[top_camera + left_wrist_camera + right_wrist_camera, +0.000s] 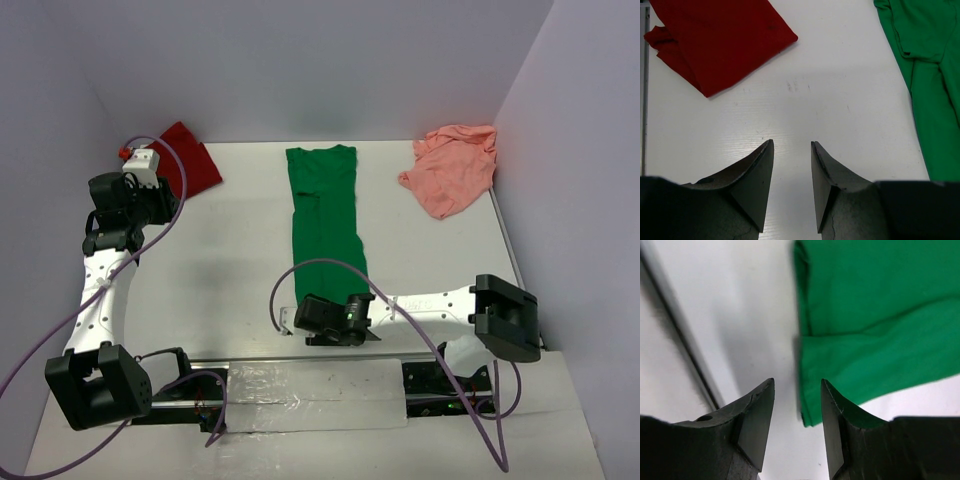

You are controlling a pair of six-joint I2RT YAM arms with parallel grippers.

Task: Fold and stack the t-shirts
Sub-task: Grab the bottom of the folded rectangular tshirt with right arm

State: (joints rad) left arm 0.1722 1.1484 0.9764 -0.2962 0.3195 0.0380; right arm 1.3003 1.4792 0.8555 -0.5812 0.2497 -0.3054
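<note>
Grippers both parted, neither clamped. Left gripper (792,142) empty above bare table (840,100), between red shirt (720,40) and green shirt (935,115); right gripper (797,381) low at green shirt's near corner, cloth edge in line with the gap, not pinched, contact unclear. Green shirt folded to a narrow strip mid-table, long axis near to far, wider end far; red shirt far left, pink shirt (452,168) far right, crumpled.

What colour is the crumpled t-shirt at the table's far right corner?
The crumpled t-shirt is plain salmon pink, seen best in the top external view.
</note>
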